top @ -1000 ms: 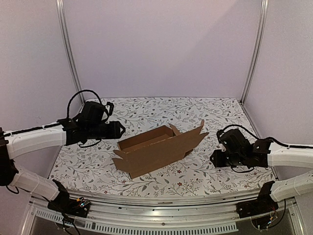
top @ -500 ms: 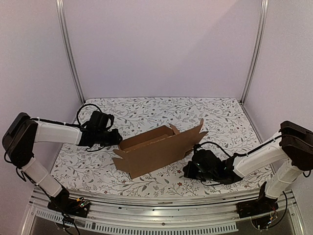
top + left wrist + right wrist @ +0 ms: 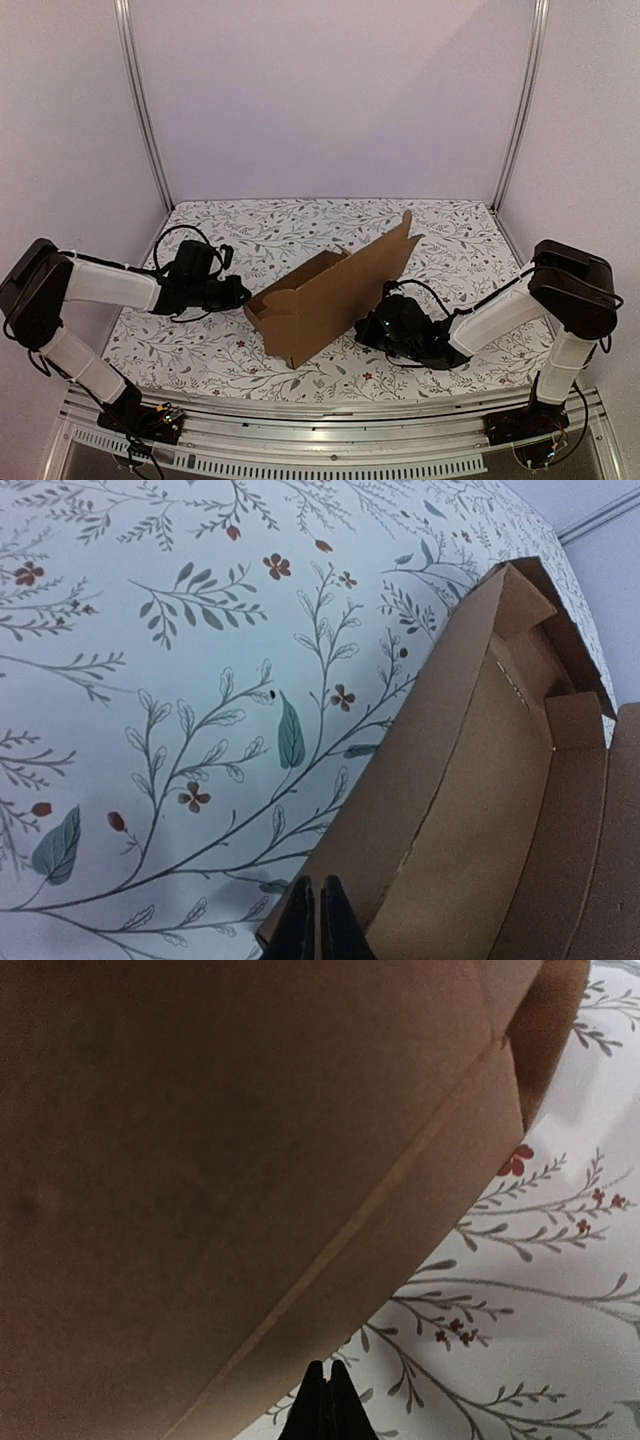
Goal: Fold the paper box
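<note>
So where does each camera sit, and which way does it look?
Top external: high behind the arms, looking down on the table; both arms show, left gripper and right gripper flanking the paper box.
Left wrist: on the left arm, looking past its shut fingertips into the box's end.
Right wrist: on the right arm, close against the box's outer face, shut fingertips below.
Shared: all three see the box and floral table.

Nothing readable here as far as we can tell: no text, labels, brands or numbers. The plain brown corrugated cardboard box (image 3: 320,300) shows only bare board.
</note>
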Robot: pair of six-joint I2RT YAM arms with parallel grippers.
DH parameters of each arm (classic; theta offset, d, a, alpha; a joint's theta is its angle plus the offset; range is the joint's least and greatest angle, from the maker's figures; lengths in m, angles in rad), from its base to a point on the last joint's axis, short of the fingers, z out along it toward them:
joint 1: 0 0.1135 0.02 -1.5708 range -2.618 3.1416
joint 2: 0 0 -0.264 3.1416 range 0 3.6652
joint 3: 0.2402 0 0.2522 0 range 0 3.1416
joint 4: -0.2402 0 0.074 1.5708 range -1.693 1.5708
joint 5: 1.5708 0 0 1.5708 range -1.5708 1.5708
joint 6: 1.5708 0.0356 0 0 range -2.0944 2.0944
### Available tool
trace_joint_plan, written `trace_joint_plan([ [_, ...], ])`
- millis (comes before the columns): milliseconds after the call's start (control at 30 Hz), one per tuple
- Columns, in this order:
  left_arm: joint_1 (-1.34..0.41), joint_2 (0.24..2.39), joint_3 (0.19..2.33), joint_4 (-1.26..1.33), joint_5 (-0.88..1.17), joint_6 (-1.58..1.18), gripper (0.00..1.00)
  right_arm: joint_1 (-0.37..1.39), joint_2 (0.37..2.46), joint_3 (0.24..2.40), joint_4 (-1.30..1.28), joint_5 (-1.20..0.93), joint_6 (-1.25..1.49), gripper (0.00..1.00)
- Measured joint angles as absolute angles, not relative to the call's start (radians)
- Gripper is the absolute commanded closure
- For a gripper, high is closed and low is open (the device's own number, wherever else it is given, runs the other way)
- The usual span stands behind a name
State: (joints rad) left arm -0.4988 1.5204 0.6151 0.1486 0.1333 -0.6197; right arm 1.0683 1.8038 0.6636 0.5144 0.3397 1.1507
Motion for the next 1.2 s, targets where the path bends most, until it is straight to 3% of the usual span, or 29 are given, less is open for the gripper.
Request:
trace_joint_plan([
  [433,-0.645,1.348,0.413,0.129,0.168,-0.710,0.94,0.860,1.906,0.775,0.524,0.179,0.982,0.99],
  [767,-0.824,1.480,0.448,0.266,0.165,-0.781,0.94,0.697,2.024,0.985,0.472,-0.135,0.801,0.96],
  [1000,-0.934,1.611,0.548,0.354,0.168,-0.813,0.89,0.590,1.994,0.996,0.308,-0.171,0.693,0.93],
  [1200,-0.942,1.599,0.575,0.327,0.152,-0.793,0.83,0.522,1.818,0.905,0.186,-0.141,0.633,0.93],
])
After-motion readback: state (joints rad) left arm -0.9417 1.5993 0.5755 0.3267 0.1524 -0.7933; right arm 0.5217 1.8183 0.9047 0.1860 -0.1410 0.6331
